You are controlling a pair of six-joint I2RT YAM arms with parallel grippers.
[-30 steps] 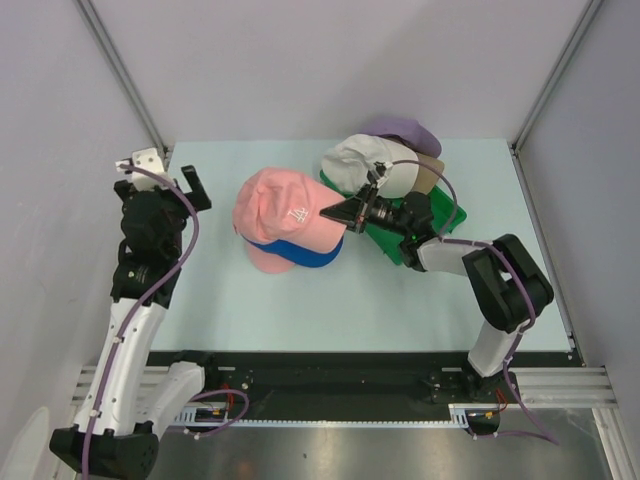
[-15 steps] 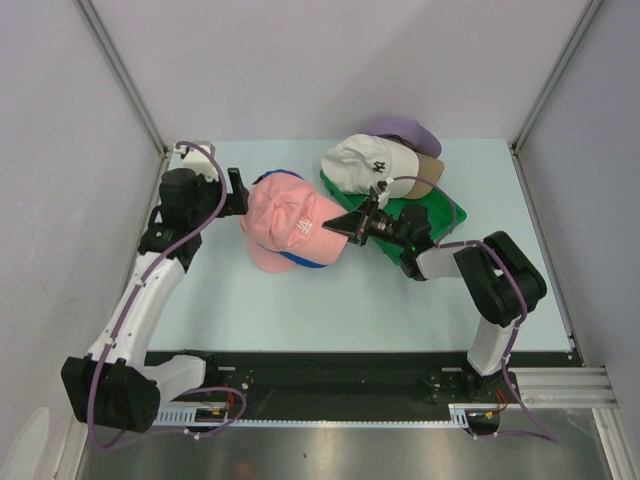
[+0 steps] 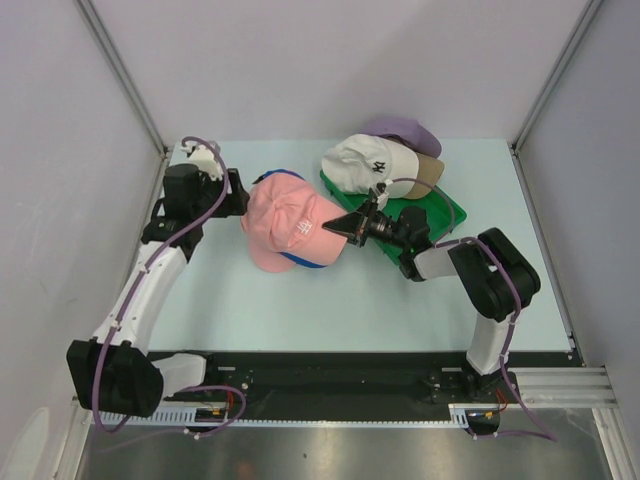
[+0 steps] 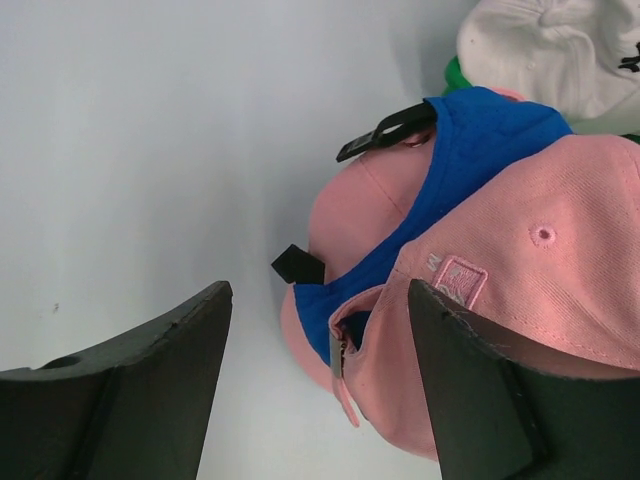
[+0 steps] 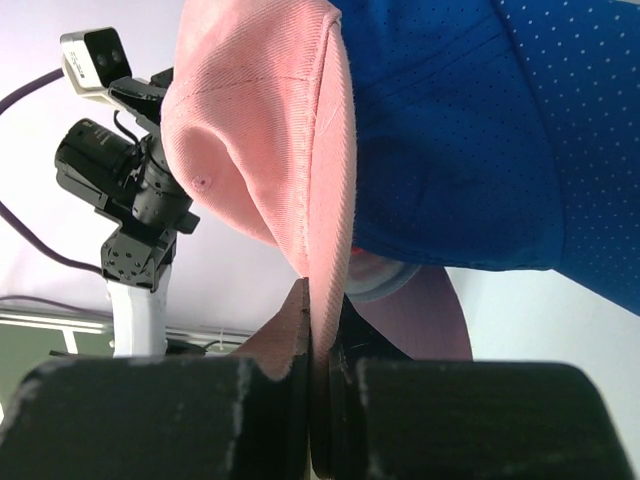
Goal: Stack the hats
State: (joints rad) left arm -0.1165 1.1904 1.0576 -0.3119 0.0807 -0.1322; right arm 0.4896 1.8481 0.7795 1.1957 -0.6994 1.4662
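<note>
The pink cap (image 3: 290, 225) sits draped over the blue cap (image 3: 310, 262) a little left of the middle of the surface (image 3: 200, 290), blue showing past it at both its far and near edges, so the pair is nested but not squarely. The pink cap's right-hand rim is nipped between the closed jaws of the right gripper (image 3: 350, 225); the right wrist view shows that fabric edge pressed flat between the two fingers, with the blue crown just beside it. On the opposite side, towards the far-left corner of the surface, the left gripper (image 3: 232, 190) is just beside the caps with its jaws apart and nothing in them. Its own camera puts the pink-and-blue edge ahead of the gap and off towards one finger, not centred. So the pink cap spans between the two grippers, roughly left to right; the left arm is nearer the free side, and any closing there would probably need the jaws shifted towards the cap first. The white cap (image 3: 365, 165), tan cap (image 3: 430, 172) and lavender cap (image 3: 405, 130) lie overlapped near the far-right side, at the far end of the green tray (image 3: 445, 212).
</note>
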